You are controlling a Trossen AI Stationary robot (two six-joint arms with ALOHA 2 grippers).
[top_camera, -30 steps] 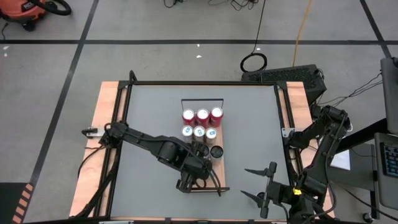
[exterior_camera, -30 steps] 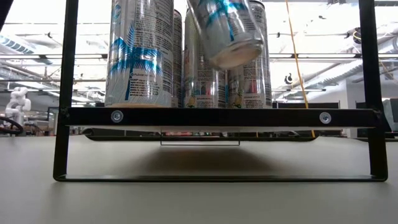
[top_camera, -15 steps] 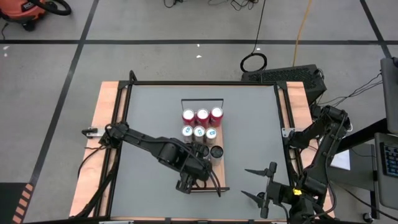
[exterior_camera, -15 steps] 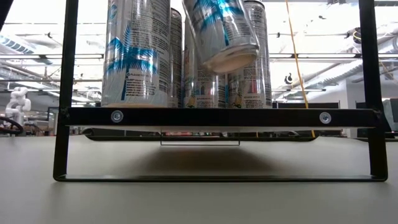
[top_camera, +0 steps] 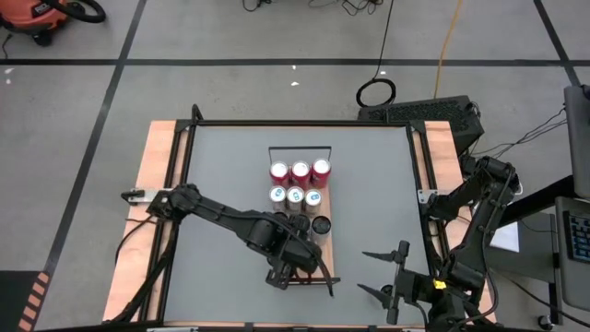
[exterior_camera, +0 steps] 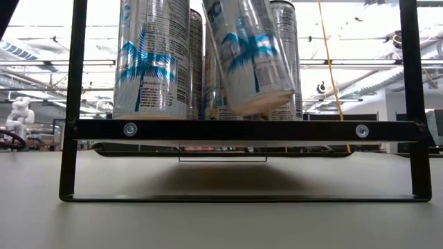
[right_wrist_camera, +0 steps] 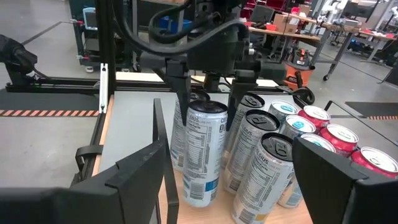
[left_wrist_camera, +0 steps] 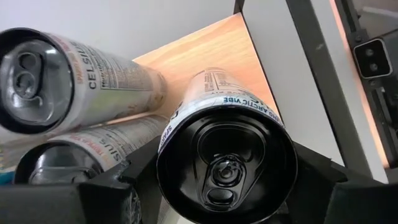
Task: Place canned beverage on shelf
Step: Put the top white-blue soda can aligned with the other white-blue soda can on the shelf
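On the shelf (top_camera: 324, 261), three red-topped cans (top_camera: 300, 171) stand in a row at the end with the black wire rail (top_camera: 300, 149), and three pale-topped silver cans (top_camera: 295, 195) stand in a second row just in front of them, farther from the rail. A black-topped can (top_camera: 321, 224) stands next in line, close beside the left hand (top_camera: 293, 266); in the right wrist view more silver cans (right_wrist_camera: 261, 168) crowd just beyond the gripped one, so the free spot on the board is tight. The left hand grasps a silver and blue canned beverage (exterior_camera: 249, 55), one finger (right_wrist_camera: 185, 93) on each side of its upper body, fingers pointing down. The can hangs directly below that hand, tilted, its base just above or barely touching the board's surface; contact cannot be told. In the low view it leans toward a neighbouring standing can (exterior_camera: 152, 59). The left arm (top_camera: 221, 214) reaches from the table's (top_camera: 221, 157) left edge diagonally across to the shelf's near end, wrist bent downward. The right hand (top_camera: 383, 272) waits with fingers spread and empty at the table's near right side, well apart from the shelf, facing toward the cans.
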